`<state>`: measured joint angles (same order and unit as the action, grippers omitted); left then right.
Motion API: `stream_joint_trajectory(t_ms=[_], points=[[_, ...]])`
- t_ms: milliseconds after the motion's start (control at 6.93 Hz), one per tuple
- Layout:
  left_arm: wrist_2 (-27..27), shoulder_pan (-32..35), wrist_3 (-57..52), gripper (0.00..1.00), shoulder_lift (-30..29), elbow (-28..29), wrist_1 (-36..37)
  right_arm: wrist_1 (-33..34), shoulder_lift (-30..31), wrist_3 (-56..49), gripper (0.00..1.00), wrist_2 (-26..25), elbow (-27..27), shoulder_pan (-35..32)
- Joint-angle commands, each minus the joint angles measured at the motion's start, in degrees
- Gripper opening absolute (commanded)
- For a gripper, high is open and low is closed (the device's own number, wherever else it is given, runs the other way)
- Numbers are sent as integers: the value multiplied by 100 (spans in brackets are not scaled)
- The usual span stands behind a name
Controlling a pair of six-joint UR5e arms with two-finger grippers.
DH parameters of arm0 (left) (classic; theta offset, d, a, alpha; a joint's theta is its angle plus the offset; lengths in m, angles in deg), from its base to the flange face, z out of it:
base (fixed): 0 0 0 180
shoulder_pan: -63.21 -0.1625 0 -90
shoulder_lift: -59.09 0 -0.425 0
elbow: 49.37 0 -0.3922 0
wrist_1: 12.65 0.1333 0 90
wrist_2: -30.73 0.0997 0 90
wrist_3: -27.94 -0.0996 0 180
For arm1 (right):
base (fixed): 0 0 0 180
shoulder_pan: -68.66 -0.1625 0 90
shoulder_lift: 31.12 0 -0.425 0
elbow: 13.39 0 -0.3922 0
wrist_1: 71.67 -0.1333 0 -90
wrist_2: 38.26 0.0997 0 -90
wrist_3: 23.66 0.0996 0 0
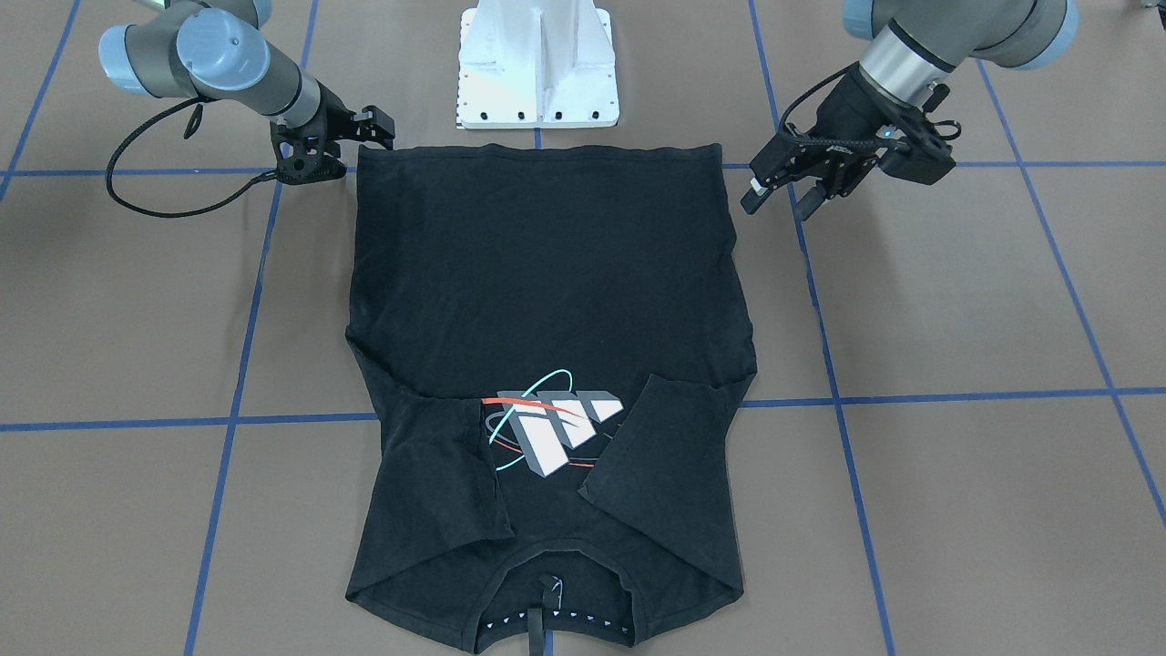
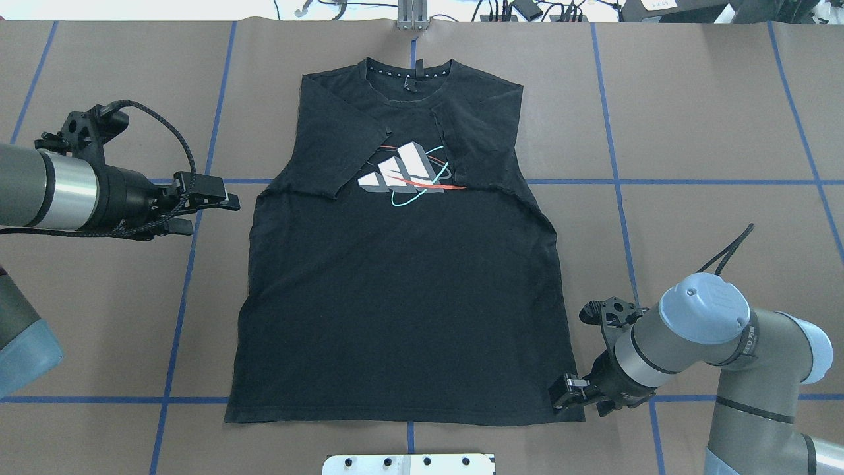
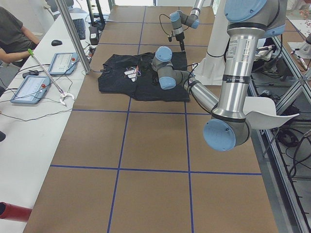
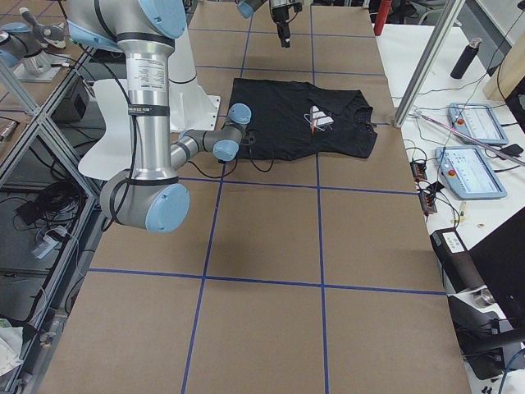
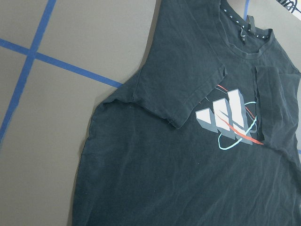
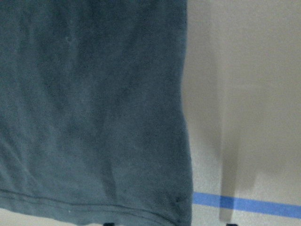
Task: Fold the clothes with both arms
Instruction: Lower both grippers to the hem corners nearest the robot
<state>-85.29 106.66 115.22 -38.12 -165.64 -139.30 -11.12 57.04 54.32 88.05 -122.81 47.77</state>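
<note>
The black T-shirt (image 2: 402,284) lies flat on the brown table, logo (image 2: 405,173) up. Both short sleeves are folded inward beside the logo, the collar is on the far side, and the hem is nearest the robot. My right gripper (image 2: 566,396) sits low at the hem's right corner, open. In the right wrist view that corner (image 6: 181,207) lies between the two fingertips at the bottom edge. My left gripper (image 2: 211,212) hovers open and empty, off the shirt's left edge at about armpit height. It is also in the front-facing view (image 1: 776,199), to the side of the shirt (image 1: 547,273).
The white bolted pedestal (image 1: 537,64) stands just behind the hem. Blue tape lines (image 2: 659,181) cross the brown table. Cables and a metal post (image 2: 412,13) line the far edge. A person (image 3: 12,39) sits at a side bench with touch panels (image 3: 60,63).
</note>
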Motion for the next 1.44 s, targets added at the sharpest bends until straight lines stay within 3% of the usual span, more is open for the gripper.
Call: stream_joint_trajectory(t_ms=[0, 288, 1298], points=[[0, -3, 0, 100, 0, -1, 0, 0, -10, -2, 77, -10, 71, 6], [9, -3, 9, 99, 17, -1, 0, 0, -27, 120, 63, 86, -16, -3], [9, -3, 0, 100, 26, 8, 9, 44, -1, 244, 61, 17, 35, 93]])
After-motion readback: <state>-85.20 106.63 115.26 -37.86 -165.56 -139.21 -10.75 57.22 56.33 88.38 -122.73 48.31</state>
